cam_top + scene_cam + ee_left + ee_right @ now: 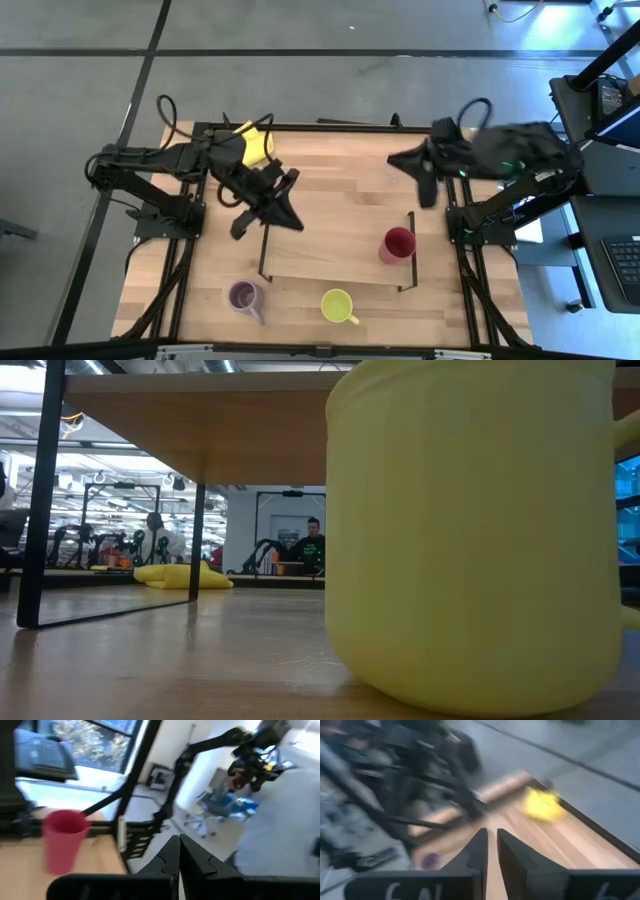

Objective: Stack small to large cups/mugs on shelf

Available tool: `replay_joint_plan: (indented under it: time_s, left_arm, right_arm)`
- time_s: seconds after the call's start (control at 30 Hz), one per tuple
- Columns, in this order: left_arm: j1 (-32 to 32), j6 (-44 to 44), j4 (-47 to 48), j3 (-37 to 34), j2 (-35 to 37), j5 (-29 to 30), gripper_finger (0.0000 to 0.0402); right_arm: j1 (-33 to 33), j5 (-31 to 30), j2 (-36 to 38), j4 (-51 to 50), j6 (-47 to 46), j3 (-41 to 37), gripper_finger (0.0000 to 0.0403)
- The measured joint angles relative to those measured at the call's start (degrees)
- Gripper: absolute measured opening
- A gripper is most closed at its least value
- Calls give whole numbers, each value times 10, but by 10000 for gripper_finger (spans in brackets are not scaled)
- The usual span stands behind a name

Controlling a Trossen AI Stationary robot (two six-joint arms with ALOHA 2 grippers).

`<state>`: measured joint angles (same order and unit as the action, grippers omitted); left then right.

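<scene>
While both tools hover, red cup (397, 244) crowds shelf (335, 262) end.

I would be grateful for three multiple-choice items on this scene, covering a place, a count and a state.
1. Where is the red cup?
A. At the end of the shelf nearer the right arm
B. On the yellow cloth
C. Held in a gripper

2. How many handled mugs stand on the tabletop in front of the shelf?
A. None
B. Two
C. Four

3. How does the red cup stand?
A. Tipped on its side
B. Upside down
C. Upright, mouth up

Answers:
1 A: the high view shows it just inside the shelf's black end frame on that side.
2 B: the purple mug and the yellow-green mug stand there.
3 C: the left wrist view shows it standing with its open rim on top.
</scene>
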<state>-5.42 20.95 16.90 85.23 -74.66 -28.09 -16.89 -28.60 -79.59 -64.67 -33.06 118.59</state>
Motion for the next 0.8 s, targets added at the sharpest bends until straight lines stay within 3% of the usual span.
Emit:
replay_joint_plan:
  time_s: [0.13,0.27,0.43,0.6,0.8]
  left_arm:
    - [20,-36,38,0,2,-5,3]
    - [62,-80,91,0,2,-66,1]
    - [142,-134,104,0,2,-216,3]
    - [230,-165,111,0,2,-332,2]
    - [292,-166,109,-25,3,-369,1]
  right_arm:
    - [97,9,0,-157,-65,-22,44]
    - [220,55,1,-255,-88,-57,44]
    - [350,166,10,-214,-79,-147,44]
    - [454,225,7,-130,-57,-269,44]
    - [558,268,8,-120,-39,-347,54]
